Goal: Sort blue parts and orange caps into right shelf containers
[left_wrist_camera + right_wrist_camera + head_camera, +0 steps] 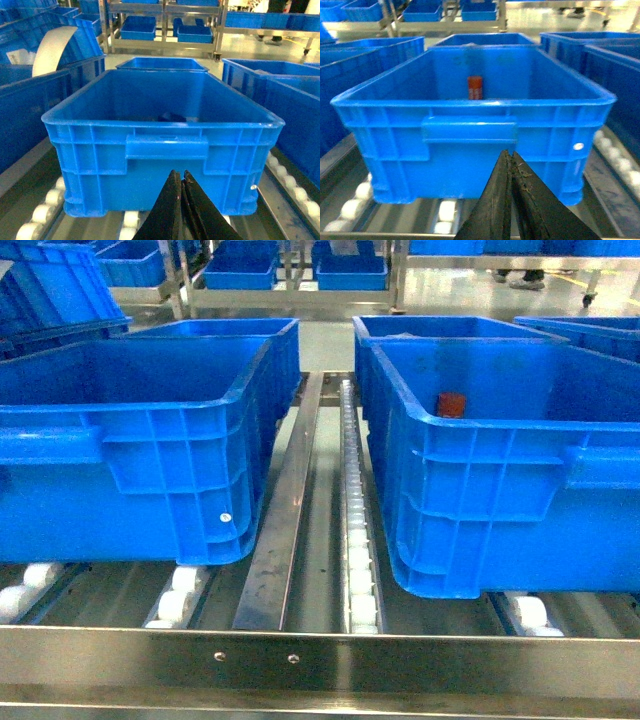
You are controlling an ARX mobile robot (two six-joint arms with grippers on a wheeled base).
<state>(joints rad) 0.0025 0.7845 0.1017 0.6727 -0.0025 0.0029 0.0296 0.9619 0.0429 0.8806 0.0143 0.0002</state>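
Two large blue containers stand side by side on the roller shelf, the left one and the right one. An orange cap stands upright inside the right container, near its far wall, and shows again in the right wrist view. A small dark shape lies on the floor of the left container; I cannot tell what it is. No blue part shows clearly. My left gripper is shut and empty before the left container's near wall. My right gripper is shut and empty before the right container. Neither gripper shows in the head view.
A steel front rail runs across the shelf edge. White rollers and a steel divider lie between the containers. More blue crates stand behind, with others on racks farther back and to both sides.
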